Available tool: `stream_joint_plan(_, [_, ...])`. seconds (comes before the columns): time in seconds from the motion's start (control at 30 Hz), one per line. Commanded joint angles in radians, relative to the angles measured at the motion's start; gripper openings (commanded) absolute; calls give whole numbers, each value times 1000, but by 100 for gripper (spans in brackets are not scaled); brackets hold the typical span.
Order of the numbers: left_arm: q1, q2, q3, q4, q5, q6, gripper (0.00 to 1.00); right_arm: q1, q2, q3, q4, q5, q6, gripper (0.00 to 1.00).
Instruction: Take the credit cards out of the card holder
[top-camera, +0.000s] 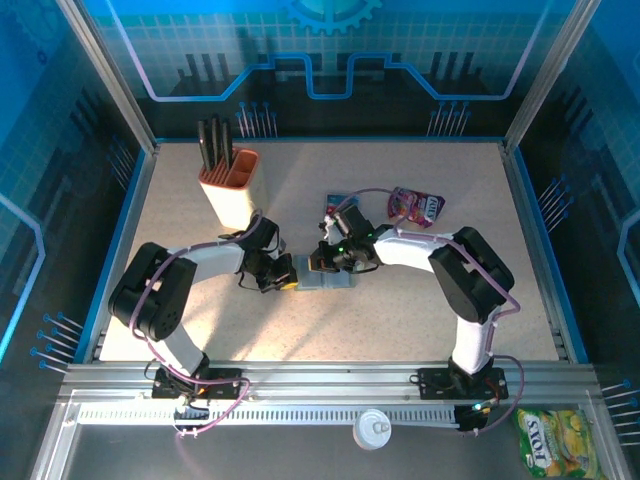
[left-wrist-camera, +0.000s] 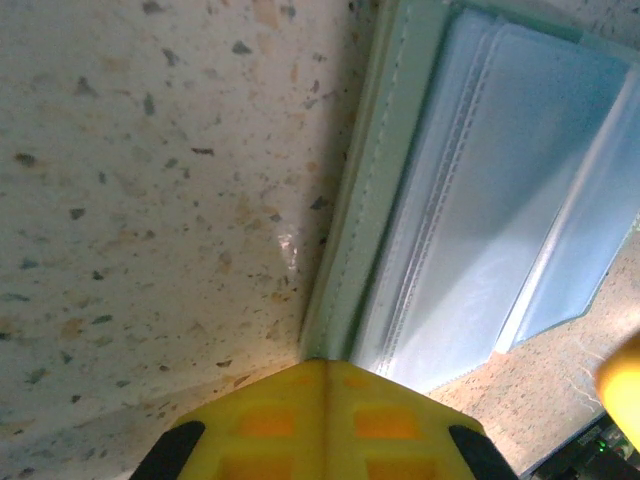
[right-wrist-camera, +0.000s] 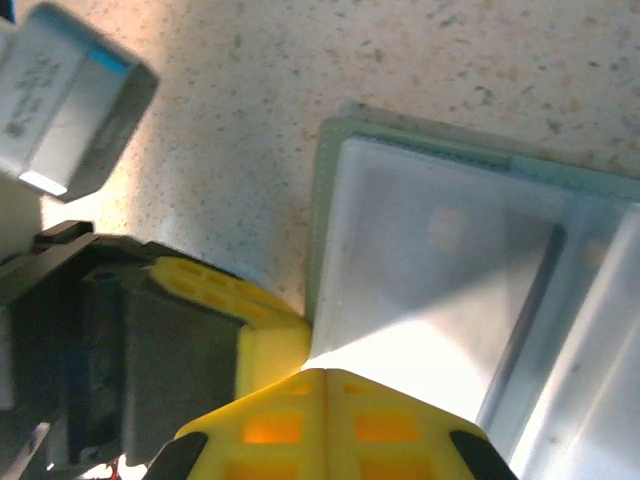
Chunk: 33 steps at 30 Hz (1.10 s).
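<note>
The card holder (top-camera: 328, 281) lies open and flat at mid-table, its grey-green rim and bluish-grey panels (left-wrist-camera: 480, 200) facing up. My left gripper (top-camera: 284, 274) is shut, its yellow tips (left-wrist-camera: 325, 366) resting at the holder's left edge. From the other side, my right gripper (top-camera: 322, 262) is shut too, tips (right-wrist-camera: 326, 373) down on a pale panel (right-wrist-camera: 440, 260) near a corner, nothing visibly between them. The left gripper's yellow fingers (right-wrist-camera: 225, 297) sit just beside that corner. A small stack of red-and-blue credit cards (top-camera: 334, 208) lies on the table behind the right wrist.
An orange-and-cream cup (top-camera: 230, 187) with black pens stands at the back left. A pink-magenta snack pouch (top-camera: 418, 206) lies at the back right of centre. In front of the table, on the rail side, sit a round white lid (top-camera: 372, 429) and a yellow-green packet (top-camera: 556, 441).
</note>
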Motion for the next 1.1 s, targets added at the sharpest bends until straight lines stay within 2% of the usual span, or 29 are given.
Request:
stream_joint_plan(0.0, [6,6,-16,-9,-21,29,0,-8,40,23,-46,-50,39,0])
stream_joint_plan(0.1, [6,5,-16,-10,-15,24,0,-6,60,36,-64,-54,42,0])
stream_joint_plan(0.3, [6,1,-23,-12,-17,27,0,0,71,49,-87,-26,39,12])
stream_joint_plan(0.57, [11,0,-34,-19,-22,28,0,-1,82,94,-213,47,-17,22])
stream_joint_plan(0.7, [15,-5,-37,-23,-29,35,0,-8,58,86,-253,87,-40,24])
stream_joint_plan(1.07, [18,3,-18,-21,-28,37,0,-29,59,59,-230,62,-48,25])
